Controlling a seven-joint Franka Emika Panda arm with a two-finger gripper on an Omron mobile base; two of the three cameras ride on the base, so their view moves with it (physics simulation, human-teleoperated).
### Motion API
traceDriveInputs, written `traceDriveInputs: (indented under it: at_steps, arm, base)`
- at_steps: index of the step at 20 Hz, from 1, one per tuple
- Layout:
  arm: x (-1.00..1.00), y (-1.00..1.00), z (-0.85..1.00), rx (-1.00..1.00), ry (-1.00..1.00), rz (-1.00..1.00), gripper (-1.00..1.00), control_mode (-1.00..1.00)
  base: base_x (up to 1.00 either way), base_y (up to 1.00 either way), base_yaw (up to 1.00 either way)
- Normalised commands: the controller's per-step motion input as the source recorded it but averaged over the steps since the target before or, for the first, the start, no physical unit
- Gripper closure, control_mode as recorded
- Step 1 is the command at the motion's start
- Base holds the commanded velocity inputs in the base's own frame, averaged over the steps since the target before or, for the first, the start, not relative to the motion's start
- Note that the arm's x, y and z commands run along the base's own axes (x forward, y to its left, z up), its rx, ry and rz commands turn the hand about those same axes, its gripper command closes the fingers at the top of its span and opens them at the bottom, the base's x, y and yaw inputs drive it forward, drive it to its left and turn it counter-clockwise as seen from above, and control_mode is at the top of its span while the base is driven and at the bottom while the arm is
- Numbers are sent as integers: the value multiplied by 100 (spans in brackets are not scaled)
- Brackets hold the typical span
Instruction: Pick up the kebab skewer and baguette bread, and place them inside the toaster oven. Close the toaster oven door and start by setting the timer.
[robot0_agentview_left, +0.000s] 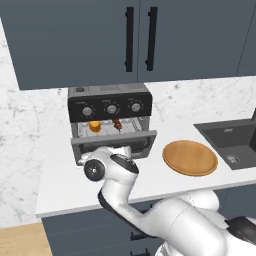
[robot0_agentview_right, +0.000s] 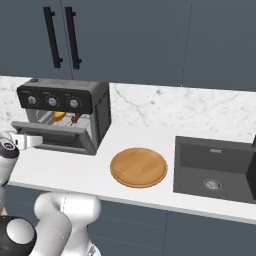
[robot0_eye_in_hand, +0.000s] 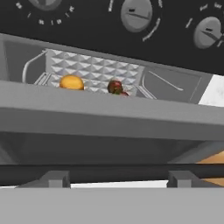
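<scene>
No readable text (knob ticks (robot0_eye_in_hand: 154, 30) only).

We see a toaster oven (robot0_agentview_left: 110, 116) in matt grey metal with a smooth black control panel (robot0_agentview_left: 110, 107); at its 4 o'clock lies a smooth, grained wooden plate (robot0_agentview_left: 190, 158); the counter (robot0_agentview_left: 65, 180) looks plain matt white; the backsplash (robot0_agentview_right: 175, 107) is veined marble.

Arm (robot0_agentview_left: 117, 172) reached fwd & low, elbow bent, wrist level. Gripper (robot0_agentview_right: 22, 140) pointed ahead; jaws prob. apart, but view too poor to confirm.
</scene>
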Motion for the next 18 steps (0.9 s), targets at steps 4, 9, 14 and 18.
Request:
traceDriveInputs:
  at_steps: [4,9,14,18]
  arm:
    - [77,-99,0,0,0,0,-100,-100]
    - [72,-69,0,0,0,0,-100,-100]
    - [66,-50,-8,0,0,0,-100,-100]
    - [57,-32,-51,0,0,0,-100,-100]
  base:
    - [0,0,0]
    - [0,0,0]
    - [0,0,0]
    - [0,0,0]
